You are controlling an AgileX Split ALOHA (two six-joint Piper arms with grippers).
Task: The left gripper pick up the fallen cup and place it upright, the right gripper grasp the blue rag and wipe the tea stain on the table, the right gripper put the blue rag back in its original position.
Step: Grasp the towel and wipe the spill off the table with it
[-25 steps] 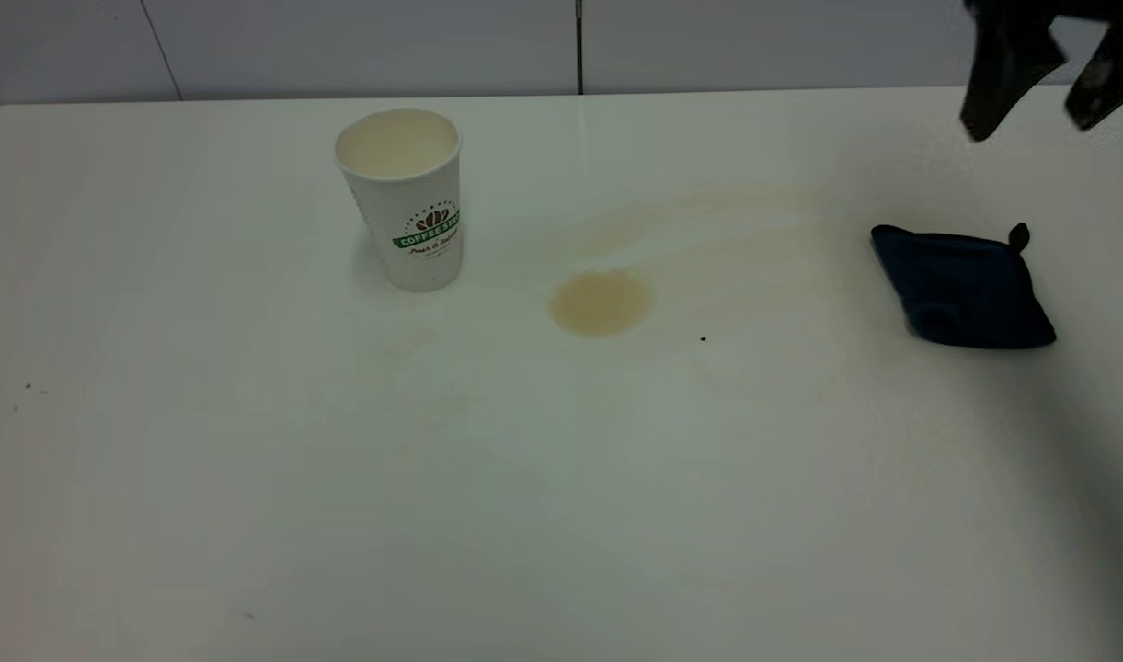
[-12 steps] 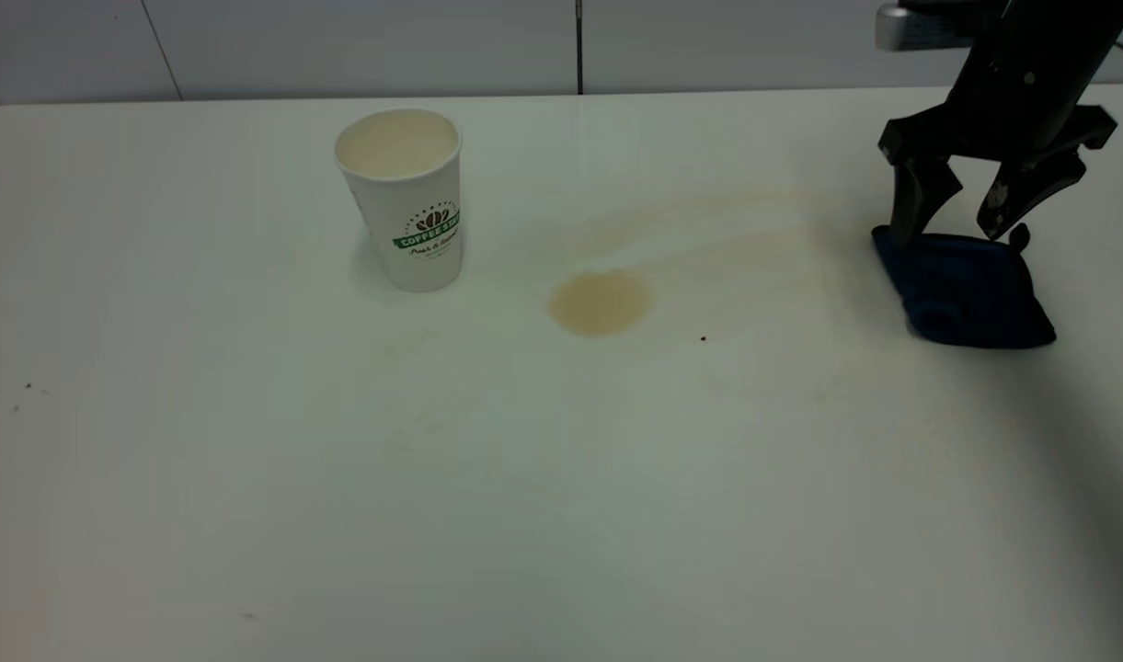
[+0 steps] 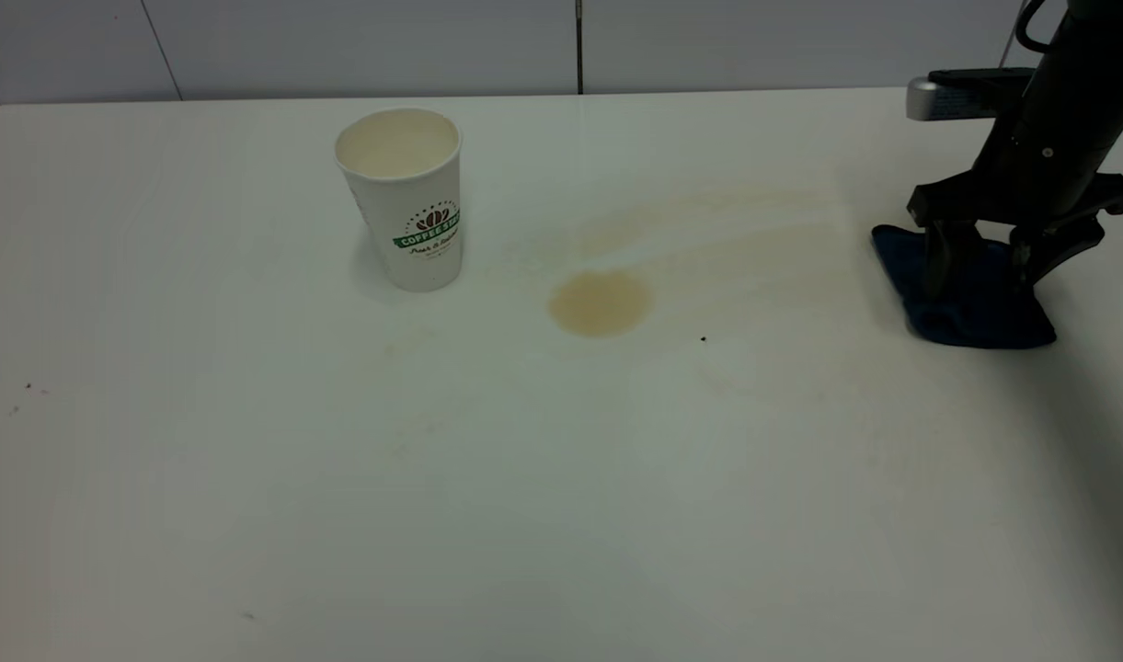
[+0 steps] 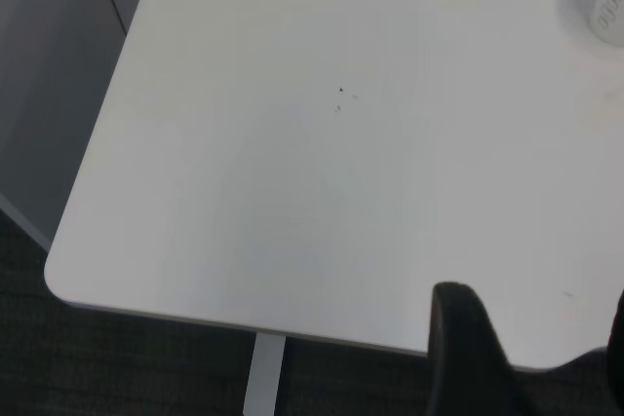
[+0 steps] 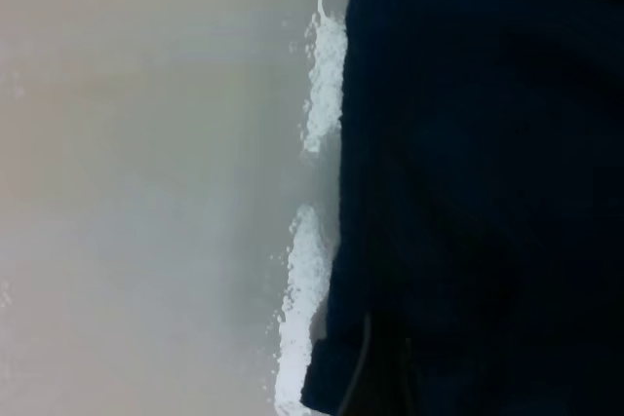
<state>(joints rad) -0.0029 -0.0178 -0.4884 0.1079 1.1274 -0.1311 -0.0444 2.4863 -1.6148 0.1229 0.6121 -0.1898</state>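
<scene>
The cup [image 3: 400, 198] stands upright on the table [image 3: 340, 478], left of centre; its edge shows in the left wrist view [image 4: 609, 12]. The tea stain [image 3: 600, 302] is a light brown blotch mid-table with faint streaks to its right. The blue rag [image 3: 970, 308] lies at the right, and it fills much of the right wrist view [image 5: 468, 143]. My right gripper [image 3: 984, 276] is down on the rag, jaws apart, both fingertips on the cloth. My left gripper [image 4: 536, 358] is open and empty above the table's corner, out of the exterior view.
A tiny black speck [image 3: 703, 338] lies right of the stain. More small specks [image 3: 28, 387] sit near the left edge. The table's rounded corner and edge [image 4: 58, 275] show in the left wrist view, with dark floor beyond.
My right gripper has come down from the upper right onto the blue rag, its fingers now resting on the cloth. The cup, stain and rag have not moved.
</scene>
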